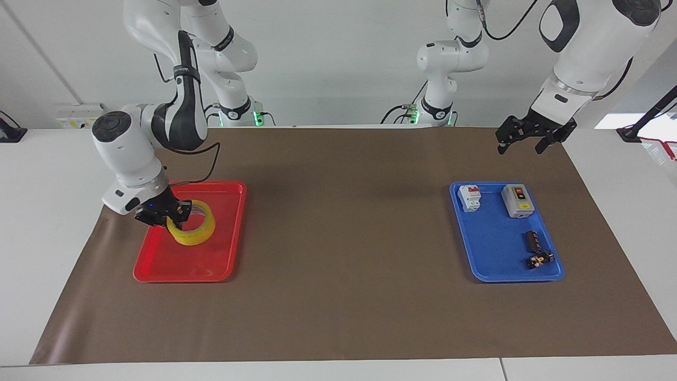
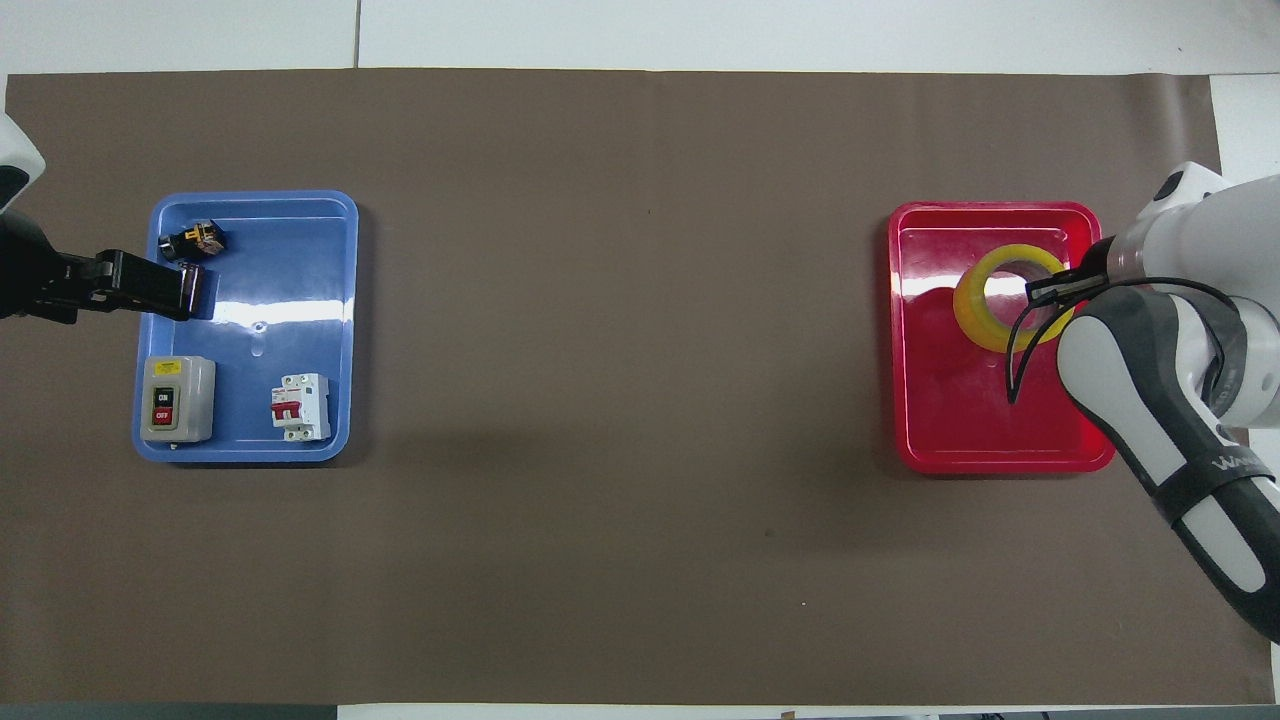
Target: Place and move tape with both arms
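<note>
Overhead view shows the right gripper [image 2: 1047,291] clamped on the tape [image 2: 1004,297] over the red tray [image 2: 1000,450]; lowering and release seemingly remain. The left gripper [image 1: 520,139] waits spread open above the blue tray [image 1: 489,267].

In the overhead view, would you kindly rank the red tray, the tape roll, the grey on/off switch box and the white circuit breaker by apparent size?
1. red tray
2. tape roll, held above the tray, so nearer the camera
3. grey on/off switch box
4. white circuit breaker

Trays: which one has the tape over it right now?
The red tray, at the right arm's end. The right claw holds the tape over it; the blue tray carries only electrical parts.
</note>
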Robot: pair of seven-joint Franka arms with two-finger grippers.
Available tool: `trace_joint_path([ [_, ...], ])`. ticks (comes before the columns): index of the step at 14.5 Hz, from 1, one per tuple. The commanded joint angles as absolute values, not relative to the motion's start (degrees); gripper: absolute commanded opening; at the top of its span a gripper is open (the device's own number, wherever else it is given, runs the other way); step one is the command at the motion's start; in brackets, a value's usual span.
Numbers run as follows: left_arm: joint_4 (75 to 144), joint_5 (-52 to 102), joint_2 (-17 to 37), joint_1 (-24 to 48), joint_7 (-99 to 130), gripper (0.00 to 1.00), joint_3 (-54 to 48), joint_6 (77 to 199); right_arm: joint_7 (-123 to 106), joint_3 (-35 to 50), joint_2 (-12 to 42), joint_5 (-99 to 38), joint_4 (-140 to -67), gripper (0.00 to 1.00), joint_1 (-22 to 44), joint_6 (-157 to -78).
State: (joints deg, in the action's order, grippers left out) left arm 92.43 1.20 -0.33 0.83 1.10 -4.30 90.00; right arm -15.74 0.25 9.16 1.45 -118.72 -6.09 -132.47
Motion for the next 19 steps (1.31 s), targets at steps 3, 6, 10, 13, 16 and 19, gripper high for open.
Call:
trace_joint_path([
  [3, 92.81, 0.35, -0.7, 0.26, 0.7, 1.0, -4.66, 89.82, -19.77, 1.14, 7.12, 0.97, -125.41, 0.0, -8.96, -138.23],
  [6, 92.9, 0.35, -0.7, 0.26, 0.7, 1.0, -4.66, 89.82, -19.34, 1.14, 7.12, 0.97, -126.47, 0.0, -8.7, -140.88],
  [10, 92.9, 0.35, -0.7, 0.26, 0.7, 1.0, -4.66, 89.82, -17.49, 1.14, 9.21, 0.88, -126.74, 0.0, -8.35, -142.11],
  [13, 92.81, 0.35, -0.7, 0.26, 0.7, 1.0, -4.66, 89.82, -17.58, 1.14, 9.49, 0.88, -127.18, 0.0, -8.35, -143.26],
  [16, 92.9, 0.35, -0.79, 0.26, 0.7, 1.0, -4.66, 89.82, -17.4, 1.14, 10.19, 0.88, -127.79, 0.0, -8.35, -143.88],
  [19, 92.9, 0.35, -0.7, 0.26, 0.7, 1.0, -4.66, 89.82, -17.23, 1.14, 11.25, 0.88, -126.83, 0.58, -8.35, -143.96],
])
